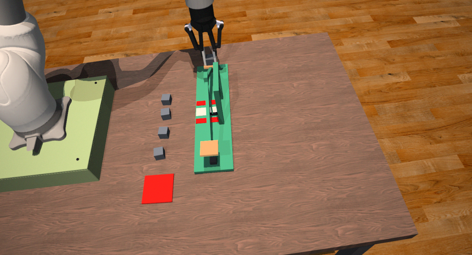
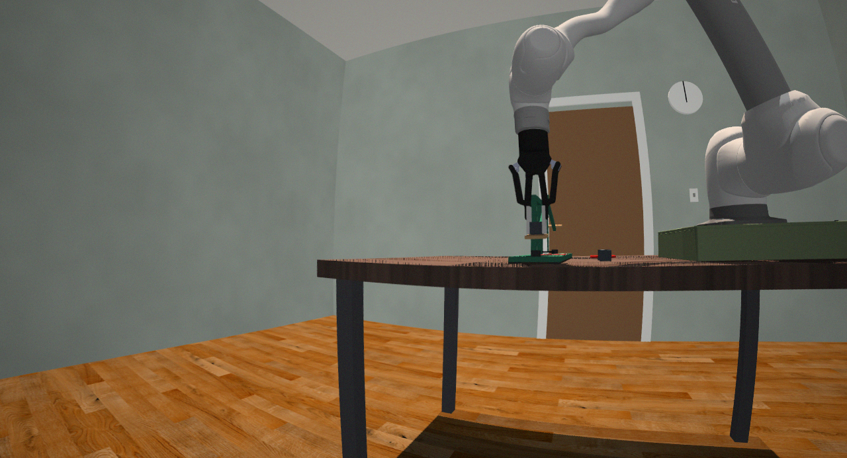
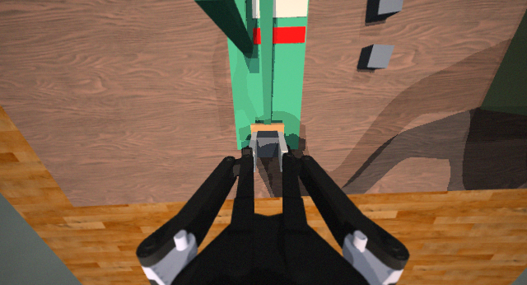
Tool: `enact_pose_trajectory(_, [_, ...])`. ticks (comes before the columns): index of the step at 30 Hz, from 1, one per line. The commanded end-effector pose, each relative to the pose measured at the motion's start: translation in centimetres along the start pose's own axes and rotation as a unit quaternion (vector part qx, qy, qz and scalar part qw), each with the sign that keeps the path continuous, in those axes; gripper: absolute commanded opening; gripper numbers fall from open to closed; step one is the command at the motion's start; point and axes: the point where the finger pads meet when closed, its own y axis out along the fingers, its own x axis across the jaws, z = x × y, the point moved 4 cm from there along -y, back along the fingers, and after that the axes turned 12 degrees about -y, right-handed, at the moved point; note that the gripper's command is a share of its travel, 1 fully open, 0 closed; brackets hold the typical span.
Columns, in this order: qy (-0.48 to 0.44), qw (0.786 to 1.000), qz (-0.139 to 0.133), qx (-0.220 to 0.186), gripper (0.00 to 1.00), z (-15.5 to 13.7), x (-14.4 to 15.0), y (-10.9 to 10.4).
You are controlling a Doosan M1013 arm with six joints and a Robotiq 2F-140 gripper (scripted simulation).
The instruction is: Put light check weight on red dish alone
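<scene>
My gripper (image 1: 209, 60) (image 2: 536, 226) (image 3: 268, 140) is shut on a grey cube weight (image 1: 209, 58) (image 3: 268, 147), at the far pan (image 1: 207, 66) (image 3: 267, 128) of the green balance (image 1: 226, 163) (image 3: 288, 91). The weight sits at the pan's surface; contact is hard to confirm. The near pan (image 1: 209, 147) is empty and stands higher. The black pointer (image 1: 214, 113) shows near the white field's near edge, partly hidden. Several matching grey weights stand in a row left of the balance, the farthest (image 1: 166, 99) (image 3: 380, 56) and nearest (image 1: 159, 153) included. The red dish (image 1: 157, 188) lies flat and empty.
The balance's tall green upright (image 1: 216, 85) stands beside the beam, close to my gripper. The arm's pale green base block (image 1: 72, 128) is left of the weights. The table's far edge lies just behind the far pan.
</scene>
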Motion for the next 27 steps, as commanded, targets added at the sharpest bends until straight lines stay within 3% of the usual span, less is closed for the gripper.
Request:
enact_pose_trajectory(1, [0.0, 1.0, 0.0, 0.0, 0.24, 0.2, 0.0, 0.3])
enact_pose_trajectory(27, [0.0, 1.0, 0.0, 0.0, 0.24, 1.0, 0.2, 1.5])
